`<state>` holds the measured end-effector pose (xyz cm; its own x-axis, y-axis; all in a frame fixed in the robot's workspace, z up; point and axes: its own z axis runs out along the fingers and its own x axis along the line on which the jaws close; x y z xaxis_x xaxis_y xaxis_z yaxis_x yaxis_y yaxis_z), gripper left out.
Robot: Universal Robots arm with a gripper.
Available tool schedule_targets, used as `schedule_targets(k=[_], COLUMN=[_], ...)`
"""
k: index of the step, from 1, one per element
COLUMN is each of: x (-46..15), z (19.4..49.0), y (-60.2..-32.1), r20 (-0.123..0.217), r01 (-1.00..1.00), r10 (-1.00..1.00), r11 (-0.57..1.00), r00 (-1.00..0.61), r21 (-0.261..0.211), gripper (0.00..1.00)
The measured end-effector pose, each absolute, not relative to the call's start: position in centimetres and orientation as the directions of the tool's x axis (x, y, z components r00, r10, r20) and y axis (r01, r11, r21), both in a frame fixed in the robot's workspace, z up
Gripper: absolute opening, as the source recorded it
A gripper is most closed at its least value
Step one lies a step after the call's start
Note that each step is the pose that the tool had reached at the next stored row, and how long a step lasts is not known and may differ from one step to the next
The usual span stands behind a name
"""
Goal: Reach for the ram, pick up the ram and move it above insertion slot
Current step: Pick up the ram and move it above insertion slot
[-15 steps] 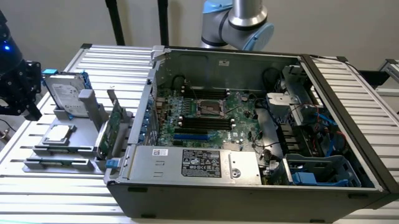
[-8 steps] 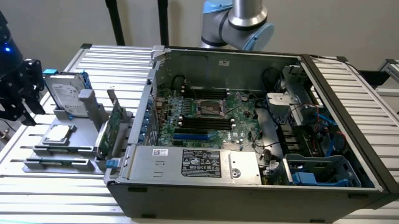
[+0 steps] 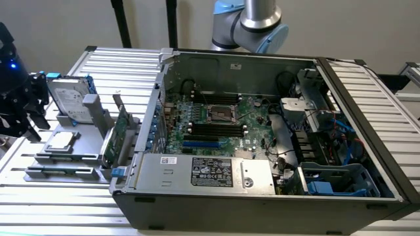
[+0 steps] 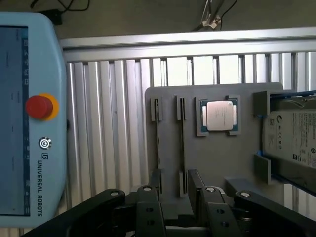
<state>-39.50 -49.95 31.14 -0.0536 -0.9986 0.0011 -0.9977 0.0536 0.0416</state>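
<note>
**Fingers spread over the ram rack, ram not lifted**

Exterior view: black gripper hangs at the exterior view's far left, over the grey fixture plate on the ribbed aluminium worktop. It is well apart from the open grey computer case.

Rack contents, near to far:
- two thin green memory sticks on edge in grey holders
- a square silver processor chip
- a silver hard drive with blue rails
- just right of these, a wider green card with a metal bracket, standing upright

The ram is the stick next to the chip, seated in its holder.

Wrist view: the two black fingers stand well apart and hold nothing. The ram, seen edge-on as a dark strip, runs into the gap between them. Cannot tell whether either finger touches it. The second stick lies parallel beside it.

A pale blue teach pendant with a red button is at the left edge of the wrist view.

The insertion slot, a long black socket among parallel ones inside the case, sits just near of the square silver processor socket.
</note>
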Motion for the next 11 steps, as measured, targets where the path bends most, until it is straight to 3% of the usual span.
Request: schedule_targets(k=[11], x=[-39.5], z=[29.1], y=[-50.8], r20=[0.001], r01=[-0.998], r10=[-0.999], r11=[0.049], r00=[-0.049], r21=[0.041], gripper=[0.36])
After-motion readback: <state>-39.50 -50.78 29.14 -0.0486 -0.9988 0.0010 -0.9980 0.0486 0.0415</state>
